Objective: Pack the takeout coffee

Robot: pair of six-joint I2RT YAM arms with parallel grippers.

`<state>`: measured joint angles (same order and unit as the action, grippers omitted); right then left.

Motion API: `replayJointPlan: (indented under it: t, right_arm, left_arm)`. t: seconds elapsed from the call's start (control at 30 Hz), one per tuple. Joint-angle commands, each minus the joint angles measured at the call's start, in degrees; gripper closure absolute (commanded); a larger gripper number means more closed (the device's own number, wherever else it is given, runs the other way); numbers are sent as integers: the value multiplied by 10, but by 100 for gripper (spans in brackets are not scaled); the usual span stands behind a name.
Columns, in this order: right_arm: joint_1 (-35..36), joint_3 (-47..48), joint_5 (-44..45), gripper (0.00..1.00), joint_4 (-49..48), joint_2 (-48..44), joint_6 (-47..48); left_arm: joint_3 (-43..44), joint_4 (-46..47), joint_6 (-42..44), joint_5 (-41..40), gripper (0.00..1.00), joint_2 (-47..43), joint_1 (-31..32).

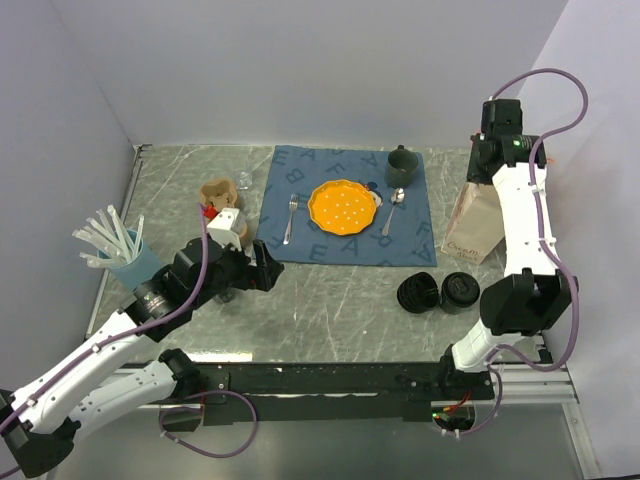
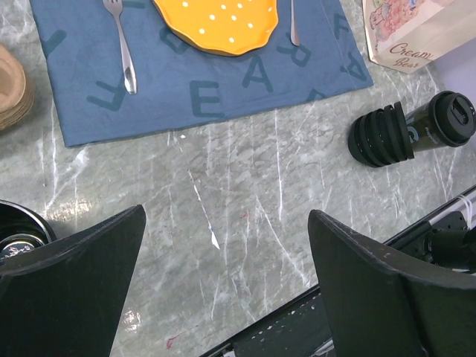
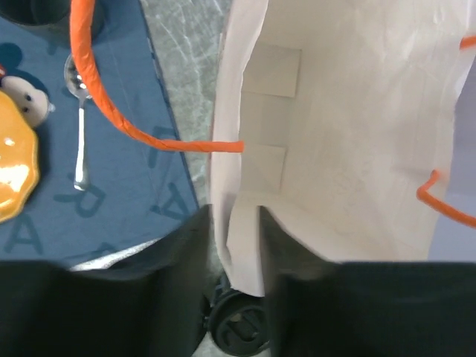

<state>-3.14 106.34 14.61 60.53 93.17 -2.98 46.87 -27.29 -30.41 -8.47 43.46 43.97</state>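
The takeout coffee [image 1: 460, 291], a small black cup, sits on the marble near the front right, with a round black ribbed lid [image 1: 418, 292] touching its left side. The left wrist view shows the cup [image 2: 445, 119] and the ribbed lid [image 2: 381, 137] far to the right. A white paper bag [image 1: 478, 228] with orange handles stands just behind them. My right gripper [image 3: 234, 214] is at the bag's near rim, one finger inside and one outside, closing on the paper wall. My left gripper [image 2: 227, 212] hangs wide open over bare marble, holding nothing.
A blue placemat [image 1: 335, 252] carries an orange plate [image 1: 343, 207], a fork [image 1: 290, 216], a spoon [image 1: 393, 208] and a dark green mug [image 1: 401, 162]. A light blue cup of straws [image 1: 133, 262] stands at the left. Brown cups [image 1: 215, 190] sit behind it.
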Motion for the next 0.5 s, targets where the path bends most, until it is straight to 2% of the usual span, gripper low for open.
replayJointPlan:
  t: [0.0,0.17,0.27,0.3,0.47]
  right_arm:
    - [0,18,25,75,12,26,-8]
    - [0,36,31,81,18,40,-2]
    - [1,39,22,93,9,35,20]
    - [1,40,22,100,8,33,36]
    - [6,63,47,100,-7,5,58]
  left_arm:
    - [17,5,13,-11,3,-7,-2]
    - [18,2,17,-14,3,-9,-1]
    - [21,3,19,-15,3,-9,-1]
    - [22,2,20,-17,3,-9,-1]
    - [49,-6,23,-34,3,-3,-2]
